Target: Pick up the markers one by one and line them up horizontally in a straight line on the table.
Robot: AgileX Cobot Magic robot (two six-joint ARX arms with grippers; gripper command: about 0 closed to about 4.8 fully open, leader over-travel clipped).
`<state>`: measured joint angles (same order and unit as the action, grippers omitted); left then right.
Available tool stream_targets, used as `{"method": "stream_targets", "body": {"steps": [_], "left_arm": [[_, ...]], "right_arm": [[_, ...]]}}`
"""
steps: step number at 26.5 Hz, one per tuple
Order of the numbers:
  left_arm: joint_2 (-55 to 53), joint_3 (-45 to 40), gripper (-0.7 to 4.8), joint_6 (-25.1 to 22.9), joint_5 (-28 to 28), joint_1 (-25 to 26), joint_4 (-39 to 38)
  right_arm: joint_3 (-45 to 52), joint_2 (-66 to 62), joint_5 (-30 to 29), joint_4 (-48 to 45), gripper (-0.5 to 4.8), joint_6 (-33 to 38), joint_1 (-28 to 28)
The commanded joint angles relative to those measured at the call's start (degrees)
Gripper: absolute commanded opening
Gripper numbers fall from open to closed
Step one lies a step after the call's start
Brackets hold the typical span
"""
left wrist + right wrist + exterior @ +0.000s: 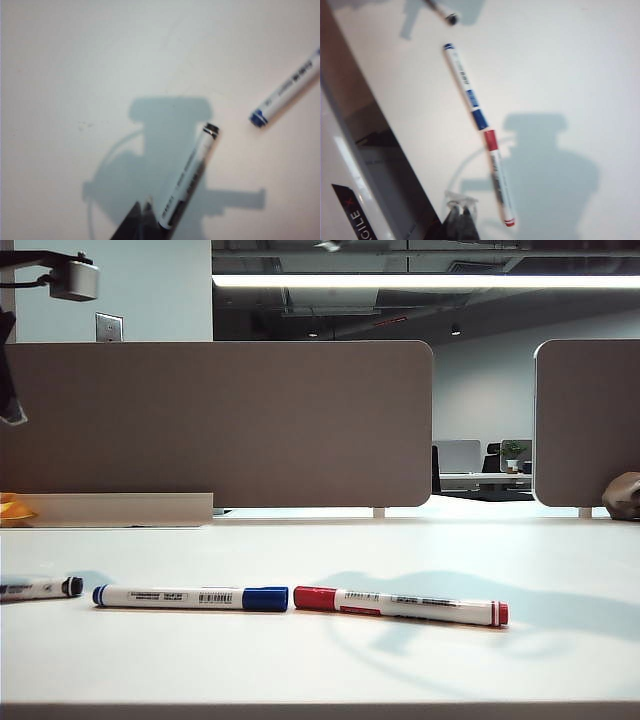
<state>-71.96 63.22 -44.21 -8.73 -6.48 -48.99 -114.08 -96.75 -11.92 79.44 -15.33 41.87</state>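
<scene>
- Closest to the exterior camera, three slim white-barrelled whiteboard pens lie on the smooth white table (320, 660) near its front edge: the black-tipped marker (40, 588) at the far left, half out of view, then the blue-capped marker (190, 597), then the red-capped marker (400, 606).
- Left gripper (142, 210): only its dark fingertips (131, 220) show in the left wrist view, almost closed, above the table just beside the lower end of the black-tipped marker (187, 175). I cannot see that they touch it.
- Right gripper (460, 217): its fingertips (454, 220) are clenched on nothing, above the table beside the red-capped marker (499, 180), near its tail end.
- Blue and red caps almost meet, and these two pens (466, 87) make one fairly straight row. A small gap separates the black-tipped marker from the blue one (287, 90), and it seems slightly off that line.
- The left gripper shows at the left edge of the exterior view, and the right arm is out of it; only shadows fall on the table.
- Risk, as I judge it: the fingers are well above the round barrels, but a careless move down could knock a pen, and it would roll and break the row.
- If the black-tipped pen needs correcting, a grasp close to its end could let it swing.
</scene>
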Motion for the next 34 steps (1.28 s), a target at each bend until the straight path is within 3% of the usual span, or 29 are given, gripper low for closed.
{"method": "stream_targets", "body": {"steps": [1,5,6,9,11,17,20,29,34], "left_arm": [[-0.1,0.1,-0.06,6.0,0.5,0.5,0.6],[0.3,0.1,-0.05,20.5,-1.2,1.7,4.5],[1.4,0.1,-0.05,26.8,-5.6,3.8,7.0],[4.5,0.1,-0.06,32.5,-11.6,6.2,10.2],[11.0,0.1,-0.06,32.7,-10.6,7.2,13.0],[21.5,0.1,-0.05,35.8,-9.9,7.2,22.9],[24.2,0.1,-0.06,36.8,-7.8,7.2,24.4],[31.4,-2.6,-0.05,37.6,-7.8,7.2,26.1],[37.4,-8.5,-0.05,40.2,-7.8,7.2,31.8]], "right_arm": [[-0.3,2.7,0.5,-0.5,-0.02,0.8,-2.7],[-0.3,6.5,0.4,-1.0,-0.02,1.9,-6.7],[-0.3,8.6,0.4,-2.5,-0.02,2.3,-8.7],[-0.3,12.2,-0.2,-6.3,-0.02,4.6,-11.9],[-0.3,17.1,-2.1,-12.3,-0.02,5.4,-14.5],[2.6,22.9,-2.4,-20.5,-0.02,5.6,-14.4],[6.0,25.2,-2.4,-23.5,-0.02,6.2,-14.4],[22.8,36.5,-3.5,-39.5,-0.02,8.3,-14.4],[35.6,45.2,-3.3,-52.5,-0.02,9.1,-14.4]]}}
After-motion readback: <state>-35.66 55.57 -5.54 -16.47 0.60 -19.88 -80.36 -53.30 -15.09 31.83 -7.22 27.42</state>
